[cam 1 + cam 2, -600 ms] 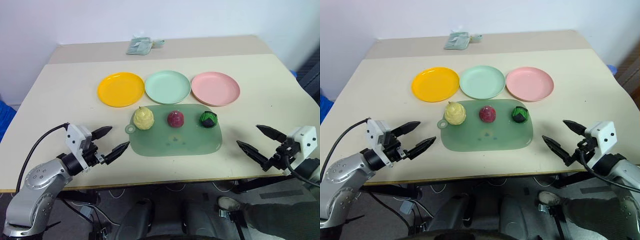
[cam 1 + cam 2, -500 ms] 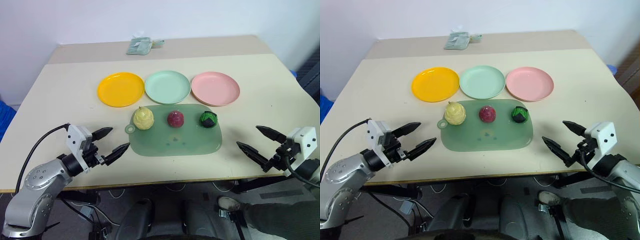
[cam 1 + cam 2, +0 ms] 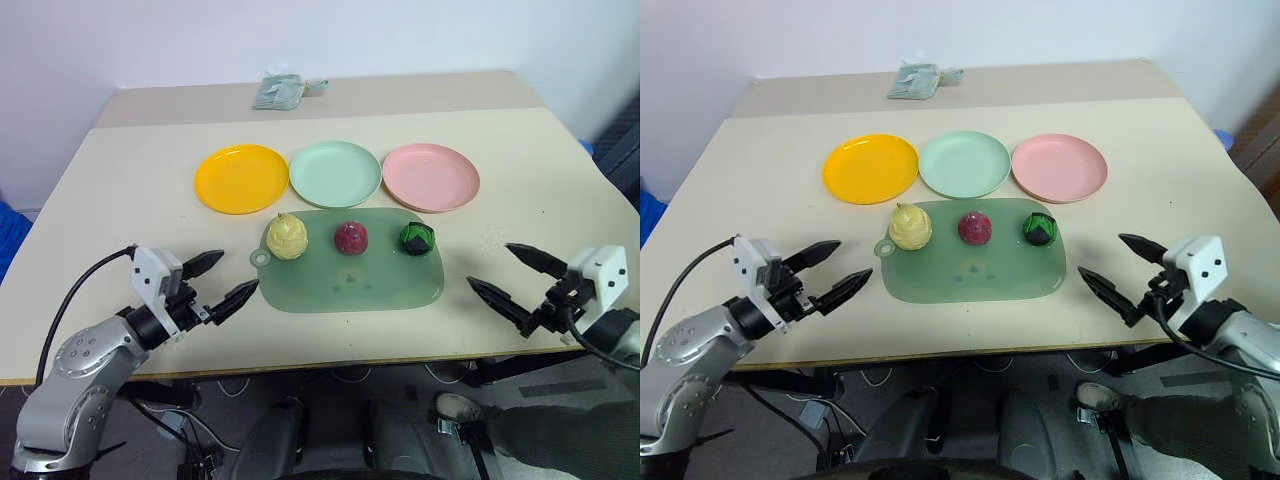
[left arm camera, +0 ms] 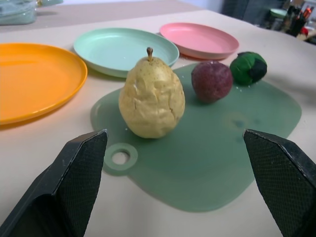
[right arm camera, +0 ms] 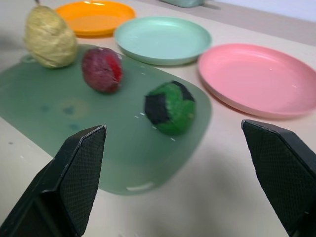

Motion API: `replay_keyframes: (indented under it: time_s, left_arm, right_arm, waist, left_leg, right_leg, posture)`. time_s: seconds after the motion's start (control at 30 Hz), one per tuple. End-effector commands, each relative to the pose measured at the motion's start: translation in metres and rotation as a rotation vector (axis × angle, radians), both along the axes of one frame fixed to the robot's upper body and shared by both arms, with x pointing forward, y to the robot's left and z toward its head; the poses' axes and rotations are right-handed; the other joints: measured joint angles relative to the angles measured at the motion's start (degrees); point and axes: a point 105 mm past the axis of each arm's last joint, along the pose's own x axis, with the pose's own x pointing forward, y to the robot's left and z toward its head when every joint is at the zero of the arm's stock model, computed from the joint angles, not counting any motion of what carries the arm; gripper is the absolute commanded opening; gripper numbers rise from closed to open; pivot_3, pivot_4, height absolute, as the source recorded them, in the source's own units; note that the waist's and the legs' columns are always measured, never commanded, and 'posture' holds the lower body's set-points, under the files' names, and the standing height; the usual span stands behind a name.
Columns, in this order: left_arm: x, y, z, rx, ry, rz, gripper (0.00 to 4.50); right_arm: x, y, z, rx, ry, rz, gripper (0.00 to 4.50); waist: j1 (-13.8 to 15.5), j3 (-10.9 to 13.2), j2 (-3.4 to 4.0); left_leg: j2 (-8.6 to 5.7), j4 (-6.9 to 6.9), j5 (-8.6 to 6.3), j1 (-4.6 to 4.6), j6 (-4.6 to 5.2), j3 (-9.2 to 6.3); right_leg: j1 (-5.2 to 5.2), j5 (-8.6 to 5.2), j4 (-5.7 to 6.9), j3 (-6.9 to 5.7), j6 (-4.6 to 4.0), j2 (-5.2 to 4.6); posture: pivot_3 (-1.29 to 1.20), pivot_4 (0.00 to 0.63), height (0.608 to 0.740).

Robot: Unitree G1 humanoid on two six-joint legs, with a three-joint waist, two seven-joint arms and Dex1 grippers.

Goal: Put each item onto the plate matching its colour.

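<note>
We take the green mat (image 3: 350, 275) on the table (image 3: 130, 180) as landmark. Three toy foods rest on its far strip: the yellow pear (image 3: 286, 238) at the tab end, the maroon ball (image 3: 351, 238) mid-mat, the green-and-black ball (image 3: 417, 238) at the other end. Just beyond the mat lie three bare plates — orange plate (image 3: 241, 178), mint plate (image 3: 335, 173), pink plate (image 3: 431, 177). The left gripper (image 3: 222, 281) hovers off the tab end, the right gripper (image 3: 515, 276) off the opposite end — both jaws released, grasping nothing.
</note>
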Motion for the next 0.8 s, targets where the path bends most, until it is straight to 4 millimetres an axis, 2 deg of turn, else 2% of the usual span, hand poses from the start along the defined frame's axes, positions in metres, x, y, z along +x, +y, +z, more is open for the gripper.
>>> replay_keyframes:
  time_s: [0.03,0.2,0.37,0.53,0.8]
  left_arm:
    - [0.008,-0.007,0.013,-0.059,-0.027,0.006,4.50]
    - [0.035,-0.022,0.018,-0.094,0.045,0.036,4.50]
    - [0.073,-0.044,0.026,-0.093,0.062,0.093,4.50]
    - [0.086,-0.060,0.023,-0.087,0.103,0.103,4.50]
    - [0.100,-0.074,-0.007,0.022,0.178,0.116,4.50]
  right_arm:
    - [0.000,0.018,0.012,0.003,-0.059,0.086,4.48]
    - [0.002,0.045,0.019,0.016,-0.076,0.230,4.48]
    - [0.006,0.058,0.016,0.022,-0.075,0.286,4.48]
    - [0.006,0.056,0.015,0.024,-0.084,0.285,4.48]
    - [0.005,0.050,0.010,0.024,-0.096,0.256,4.48]
  waist:
    - [0.08,0.00,-0.01]
    - [-0.01,0.00,-0.03]
    - [0.42,0.03,-0.11]
    - [0.81,0.03,-0.16]
    - [1.43,0.01,-0.18]
  left_leg:
    - [0.00,0.01,0.00,0.00,0.00,0.00]
    - [0.00,0.07,0.01,0.00,0.00,-0.01]
    - [-0.05,0.08,0.01,-0.01,0.00,-0.01]
    - [-0.06,0.11,0.01,-0.02,-0.01,0.02]
    - [-0.07,0.20,0.03,-0.02,-0.04,-0.01]
  right_leg:
    - [0.00,0.00,0.00,-0.01,0.00,0.00]
    - [0.01,0.08,0.04,-0.05,0.15,0.03]
    - [0.01,0.11,0.05,-0.06,0.19,0.03]
    - [-0.04,0.11,0.06,-0.02,0.20,0.04]
    - [0.01,0.12,0.11,-0.04,0.19,0.05]
  posture:
    - [0.00,0.150,0.740]
    - [0.00,0.150,0.740]
    - [0.00,0.150,0.740]
    - [0.00,0.150,0.740]
    - [0.00,0.150,0.740]
